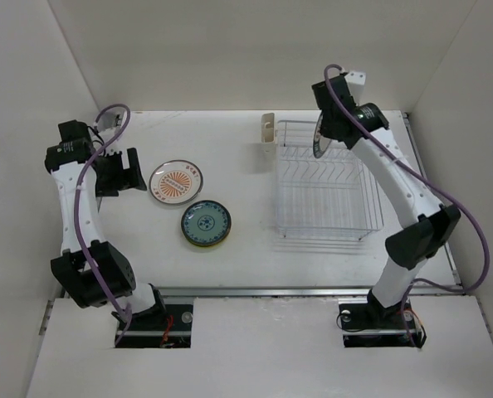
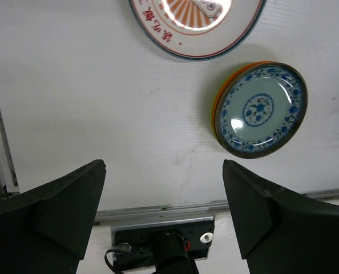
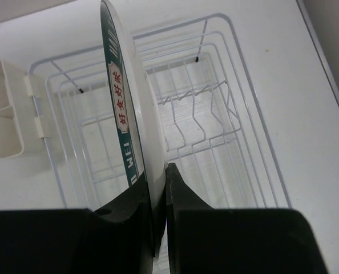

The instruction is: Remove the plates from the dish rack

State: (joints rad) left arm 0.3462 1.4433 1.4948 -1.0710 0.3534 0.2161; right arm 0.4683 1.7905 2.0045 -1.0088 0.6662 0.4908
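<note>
starting at the near edge of the table [image 1: 246, 265], the two arm bases sit bolted side by side. a little farther in, left of centre, a teal-green patterned plate [image 1: 206, 224] lies flat. the left wrist view shows it stacked on a plain orange plate [image 2: 217, 97], whose rim peeks out along one side. just beyond that stack, with a narrow strip of table between, lies a white plate with an orange centre [image 1: 177, 182], also flat. to the left of it the left jaws hang above the table, spread wide and holding nothing. in the wrist view only table, the metal rail and a dark arm mount show between the two dark fingers [image 2: 61, 205]. on the right half of the table stands the dish rack [image 1: 329, 199], a silvery-white wire frame with upright slots, its long side running away from the arms. over the rack's far left part the right jaws are pinching the rim of a white plate with a dark teal patterned rim [image 3: 117, 97]. this plate stands on edge, seen almost edge-on from the right wrist, with the fingers [image 3: 124, 220] pressed on both of its faces. whether its far edge rests in a slot or hangs free of the wires cannot be told. farthest back, a small cream cutlery cup [image 1: 268, 130] hangs on the outside of the rack's far left corner.
</note>
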